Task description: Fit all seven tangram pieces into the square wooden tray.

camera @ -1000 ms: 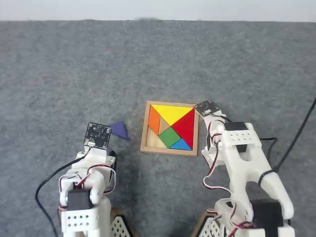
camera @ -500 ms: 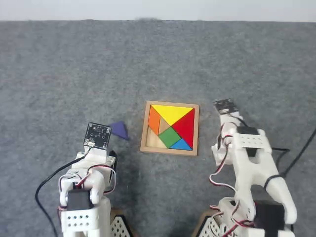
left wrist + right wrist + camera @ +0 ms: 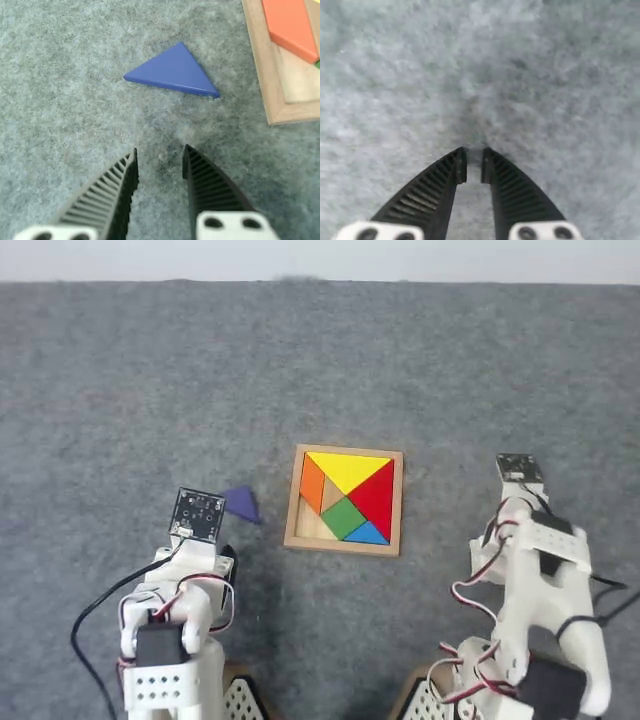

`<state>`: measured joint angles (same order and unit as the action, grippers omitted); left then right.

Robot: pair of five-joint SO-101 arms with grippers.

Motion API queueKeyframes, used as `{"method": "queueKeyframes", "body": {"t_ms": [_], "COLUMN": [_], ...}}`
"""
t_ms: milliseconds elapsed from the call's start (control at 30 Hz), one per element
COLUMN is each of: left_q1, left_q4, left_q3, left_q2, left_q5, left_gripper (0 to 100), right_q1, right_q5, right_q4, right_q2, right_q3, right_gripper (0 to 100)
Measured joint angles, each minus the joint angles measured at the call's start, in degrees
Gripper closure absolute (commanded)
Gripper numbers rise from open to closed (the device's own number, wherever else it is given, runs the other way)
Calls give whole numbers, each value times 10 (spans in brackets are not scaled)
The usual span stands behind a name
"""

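The square wooden tray (image 3: pixel 292 502) lies mid-table and holds yellow (image 3: pixel 347 470), red (image 3: pixel 376 495), orange (image 3: pixel 312 484), green (image 3: pixel 344 517) and small blue (image 3: pixel 368 533) pieces; bare wood shows at its near left corner. A dark blue triangle (image 3: pixel 242 504) lies flat on the mat left of the tray. My left gripper (image 3: pixel 160 154) is open just short of that triangle (image 3: pixel 172 71), holding nothing, with the tray corner (image 3: pixel 260 65) beside it. My right gripper (image 3: pixel 473 156) is shut and empty over bare mat, right of the tray.
Grey felt mat (image 3: pixel 150 380) covers the whole table. The left arm's wrist (image 3: pixel 198 515) sits near the loose triangle, and the right arm's wrist (image 3: pixel 520 470) stands well right of the tray. Wide free mat lies beyond the tray.
The right arm swung rightward from the tray's right edge out over open mat. The left arm and all pieces stayed where they were.
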<state>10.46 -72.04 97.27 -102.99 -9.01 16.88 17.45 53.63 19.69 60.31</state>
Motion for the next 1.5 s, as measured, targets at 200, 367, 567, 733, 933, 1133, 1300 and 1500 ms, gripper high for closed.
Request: {"method": "queueKeyframes", "body": {"t_ms": [200,367,567,733,933,1133,1300,1500], "left_q1": [11,62,98,99,99,98,71,25], "left_q4": [0,65,118,67,14,-37,-104,-110], "left_q3": [0,0,0,-54,-178,-369,-565,-662], "left_q2": [0,0,0,0,40,308,600,805], "left_q5": [0,-64,-123,-134,-136,-136,-131,-42], "left_gripper": [855,859,855,855,821,820,819,818], "right_q1": [7,2,-11,-11,-11,-11,-11,-11], "right_q5": [4,5,7,9,9,44,51,52], "right_q4": [-27,-34,-23,6,24,29,31,31], "right_q2": [68,204,401,511,564,570,571,571], "right_q3": [57,145,244,282,292,300,308,309], "right_gripper": [976,975,975,975,975,975,975,975]}}
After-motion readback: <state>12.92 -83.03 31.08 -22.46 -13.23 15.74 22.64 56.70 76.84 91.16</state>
